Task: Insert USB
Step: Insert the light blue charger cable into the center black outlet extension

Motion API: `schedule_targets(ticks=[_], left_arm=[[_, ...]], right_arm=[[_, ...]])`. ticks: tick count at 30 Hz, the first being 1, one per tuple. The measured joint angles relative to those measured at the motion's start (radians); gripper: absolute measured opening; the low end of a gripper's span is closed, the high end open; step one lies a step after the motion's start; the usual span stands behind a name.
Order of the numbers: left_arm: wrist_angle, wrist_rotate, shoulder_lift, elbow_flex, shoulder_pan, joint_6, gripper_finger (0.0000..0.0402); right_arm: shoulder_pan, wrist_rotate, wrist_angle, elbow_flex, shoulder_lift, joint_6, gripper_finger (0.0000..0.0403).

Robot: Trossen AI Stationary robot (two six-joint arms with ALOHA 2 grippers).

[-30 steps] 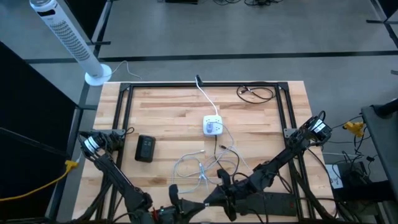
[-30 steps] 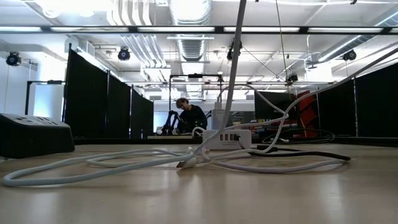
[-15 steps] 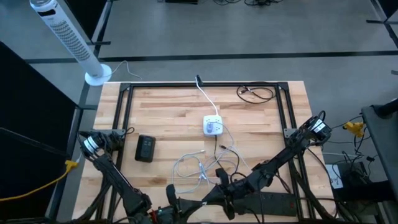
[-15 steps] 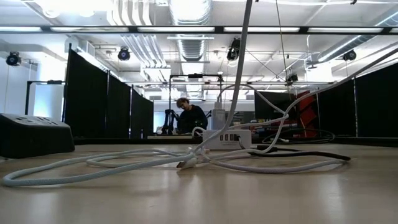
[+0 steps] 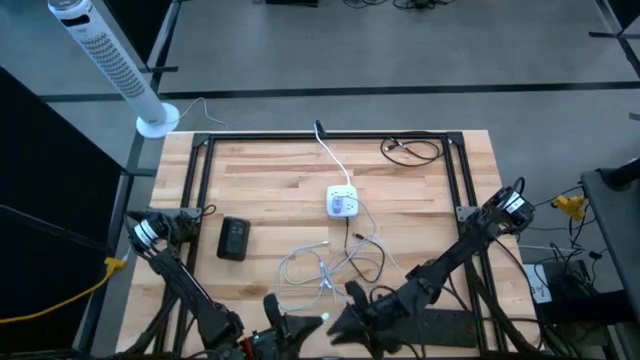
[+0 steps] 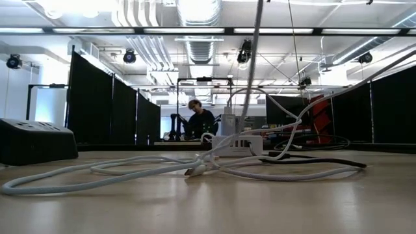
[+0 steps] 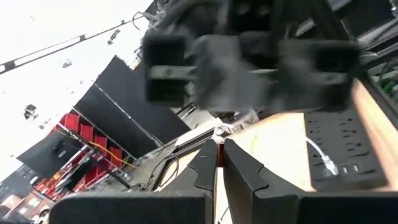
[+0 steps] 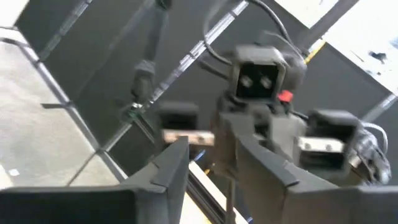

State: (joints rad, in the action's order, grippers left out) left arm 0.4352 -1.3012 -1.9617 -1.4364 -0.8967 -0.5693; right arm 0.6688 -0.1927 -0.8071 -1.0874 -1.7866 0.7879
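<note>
Showing the opening stage of the USB insertion, judged from a white USB cable [image 5: 322, 266] lying in loose loops on the wooden table [image 5: 270, 185], just on the near side of the white charger block [image 5: 342, 203]. Judged as pick-up done: plug end [image 6: 195, 171] held up in the left gripper, well short of any port; one strand climbing out of the low view's top, held up by that gripper. Raised over the table's near edge, left gripper [image 7: 217, 149] with fingers pressed together on the plug end. Hovering beside it near the loops, right gripper [image 8: 210, 152] with fingers apart and nothing between them.

Calling next, probably, for closing the right gripper on the plug end, then lining it up with a port on the block.

Counted:
- one charger block
- at least two white cables
- one black cable coil [image 5: 411, 150] at the far right corner
- one black box-shaped device [image 5: 234, 239] on the left
- one tower fan [image 5: 108, 62] off the table
- two arms
- one person [image 6: 199, 121] far behind
</note>
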Motion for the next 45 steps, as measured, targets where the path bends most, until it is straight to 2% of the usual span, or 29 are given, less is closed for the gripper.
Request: schedule_targets(ticks=[6, 11, 17, 19, 27, 32, 37, 45], left_arm=[[-0.008, 0.022, 0.0, 0.0, -0.012, 0.003, 0.0002], [-0.013, 0.035, 0.0, 0.0, -0.026, 0.003, 0.0002], [-0.021, 0.08, 0.0, 0.0, -0.045, 0.004, 0.0002], [-0.027, 0.116, 0.0, 0.0, -0.044, 0.004, 0.0002], [-0.026, 0.133, 0.0, 0.0, -0.042, 0.007, 0.0002], [-0.026, 0.081, 0.0, -0.001, -0.042, 0.011, 0.0002], [-0.025, 0.071, 0.0, -0.001, -0.042, 0.014, 0.0002], [-0.037, 0.047, 0.0, -0.001, -0.042, 0.029, 0.0002]], right_arm=[[-0.007, -0.029, 0.02, 0.0, 0.0, 0.041, 0.0145], [-0.004, -0.041, 0.009, 0.0, 0.0, 0.044, 0.0147], [-0.006, -0.119, -0.023, 0.0, 0.0, 0.019, 0.0157], [-0.012, -0.113, -0.019, 0.0, 0.0, -0.016, 0.0162], [-0.037, -0.037, -0.013, 0.0, -0.019, -0.081, 0.0175], [-0.039, -0.036, -0.013, 0.0, -0.034, -0.08, 0.0166], [-0.039, -0.036, -0.022, 0.0, -0.035, -0.081, 0.0148], [-0.039, -0.036, -0.049, 0.0, -0.036, -0.113, 0.0086]])
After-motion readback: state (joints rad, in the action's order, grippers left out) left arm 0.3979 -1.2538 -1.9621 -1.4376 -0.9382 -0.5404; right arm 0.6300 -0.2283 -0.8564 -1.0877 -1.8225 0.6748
